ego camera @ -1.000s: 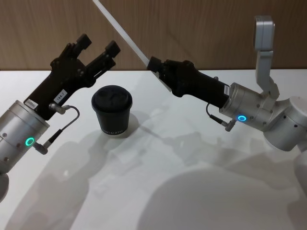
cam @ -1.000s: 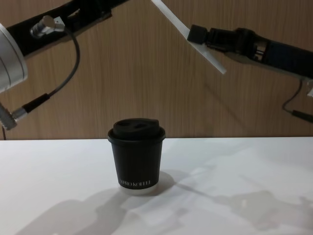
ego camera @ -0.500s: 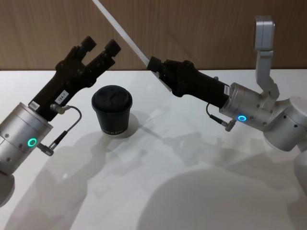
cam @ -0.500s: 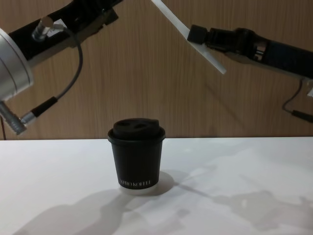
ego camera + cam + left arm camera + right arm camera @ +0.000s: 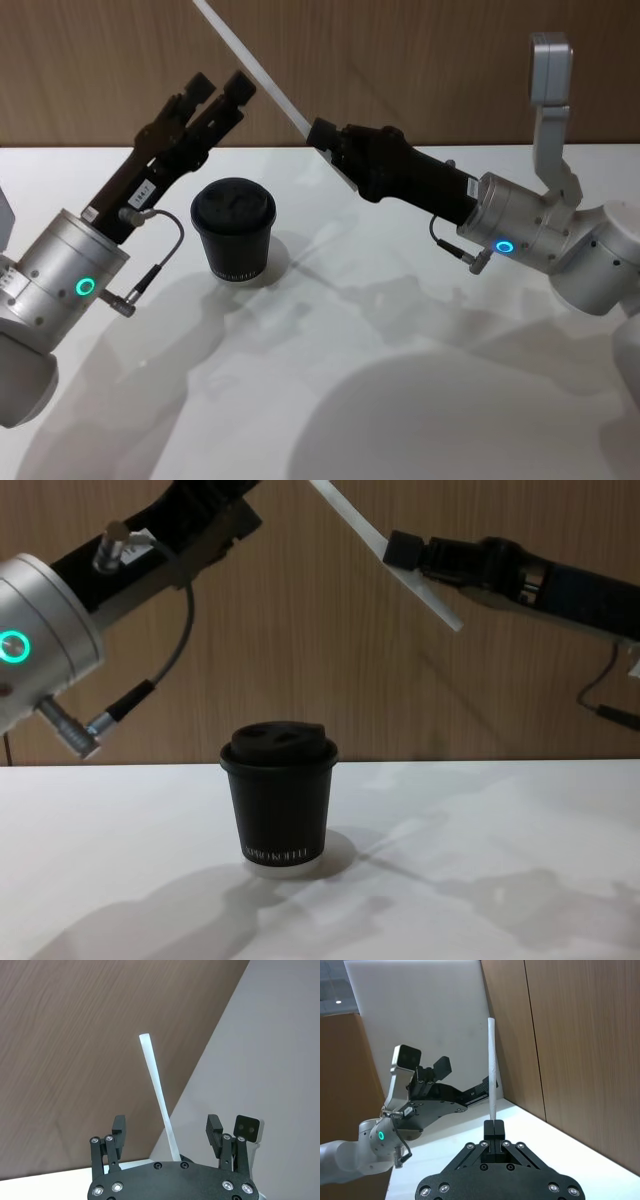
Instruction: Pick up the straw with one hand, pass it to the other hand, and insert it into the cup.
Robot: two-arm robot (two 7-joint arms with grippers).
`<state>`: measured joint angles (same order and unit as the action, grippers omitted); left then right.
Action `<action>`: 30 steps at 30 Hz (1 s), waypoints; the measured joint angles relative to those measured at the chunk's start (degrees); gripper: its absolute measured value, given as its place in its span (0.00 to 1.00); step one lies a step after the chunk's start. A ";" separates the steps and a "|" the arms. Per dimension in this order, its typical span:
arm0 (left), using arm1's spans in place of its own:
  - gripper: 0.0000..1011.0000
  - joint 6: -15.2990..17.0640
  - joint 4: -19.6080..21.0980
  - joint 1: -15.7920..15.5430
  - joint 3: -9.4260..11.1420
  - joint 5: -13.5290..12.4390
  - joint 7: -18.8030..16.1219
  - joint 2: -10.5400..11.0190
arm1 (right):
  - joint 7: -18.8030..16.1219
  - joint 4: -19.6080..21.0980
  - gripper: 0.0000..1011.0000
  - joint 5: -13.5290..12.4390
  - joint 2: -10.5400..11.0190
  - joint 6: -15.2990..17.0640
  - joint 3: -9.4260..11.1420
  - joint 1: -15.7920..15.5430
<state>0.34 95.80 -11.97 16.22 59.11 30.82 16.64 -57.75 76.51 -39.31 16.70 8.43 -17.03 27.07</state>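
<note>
The straw (image 5: pixel 265 82) is up in the air above the far edge of the tabletop (image 5: pixel 400 400), slanting, its lower part clamped between the closed fingers of the right gripper (image 5: pixel 322 135), with a short end poking out below the grip and the long end rising up and away toward the robot's left. The left gripper (image 5: pixel 220 88) hovers just beside that long end with its fingers apart; the left wrist view lines the straw up in the gap between them, touching neither. Below and between the two arms the cup (image 5: pixel 233 228) stands upright on the tabletop, near the far edge and left of centre, lid on. This looks like the handover step, with the pick-up done. The next move likely calls for the left gripper to bracket the shaft and close before the right one lets go
</note>
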 joint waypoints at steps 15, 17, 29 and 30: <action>0.99 0.56 -5.21 -3.79 1.95 2.70 2.25 -1.84 | 0.00 0.00 0.00 0.00 0.00 0.00 0.00 0.00; 0.99 0.64 -5.90 -4.33 2.23 2.95 2.48 -2.05 | 0.00 0.00 0.00 0.00 0.00 0.00 0.00 0.00; 0.99 0.95 -9.58 -7.11 3.52 3.93 3.47 -2.95 | 0.00 0.00 0.00 0.00 0.00 0.00 0.00 0.00; 0.99 0.96 -10.01 -7.51 3.69 4.04 3.63 -3.09 | 0.00 0.00 0.00 0.00 0.00 0.00 0.00 0.00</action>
<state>1.30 85.79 -19.48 19.91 63.14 34.45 13.55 -57.75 76.51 -39.31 16.69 8.43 -17.03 27.07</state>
